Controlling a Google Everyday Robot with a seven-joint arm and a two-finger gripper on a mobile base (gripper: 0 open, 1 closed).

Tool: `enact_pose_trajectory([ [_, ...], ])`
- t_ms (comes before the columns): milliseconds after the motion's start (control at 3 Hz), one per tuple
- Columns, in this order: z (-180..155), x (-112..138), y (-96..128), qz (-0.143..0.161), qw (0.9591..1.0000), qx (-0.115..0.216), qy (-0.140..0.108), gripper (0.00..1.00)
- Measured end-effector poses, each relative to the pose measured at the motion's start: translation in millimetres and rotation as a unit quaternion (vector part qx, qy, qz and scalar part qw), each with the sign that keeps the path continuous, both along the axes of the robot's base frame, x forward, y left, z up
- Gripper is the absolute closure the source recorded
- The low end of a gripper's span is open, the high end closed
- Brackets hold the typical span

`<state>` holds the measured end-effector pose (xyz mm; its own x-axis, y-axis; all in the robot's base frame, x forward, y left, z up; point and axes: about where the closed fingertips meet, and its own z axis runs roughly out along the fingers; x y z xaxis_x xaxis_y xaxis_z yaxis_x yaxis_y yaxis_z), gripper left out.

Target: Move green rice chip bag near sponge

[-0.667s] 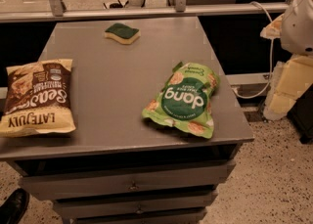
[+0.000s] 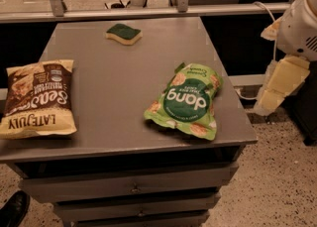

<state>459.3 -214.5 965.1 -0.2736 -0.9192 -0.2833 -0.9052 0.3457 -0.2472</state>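
my gripper [image 2: 278, 88] hangs beside the desk's [image 2: 124, 102] right edge, grip unclear to me; green rice chip bag [image 2: 185, 102] lies well apart from sponge [image 2: 123, 33].

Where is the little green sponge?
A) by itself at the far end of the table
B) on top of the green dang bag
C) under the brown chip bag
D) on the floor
A: the sponge lies alone near the far edge of the table, well apart from the green rice chip bag at the near right. The end effector hangs beyond the table's right side, touching neither.
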Motion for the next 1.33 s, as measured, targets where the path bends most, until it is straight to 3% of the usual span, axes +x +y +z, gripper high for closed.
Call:
enact_pose_trajectory([
  [333,-26,23,8,-0.038,0.9983,0.044,-0.003,0.00],
  [667,-53,45,17,-0.079,0.9928,0.091,0.002,0.00],
  [1333,-92,85,49,-0.127,0.9769,0.171,0.022,0.00],
])
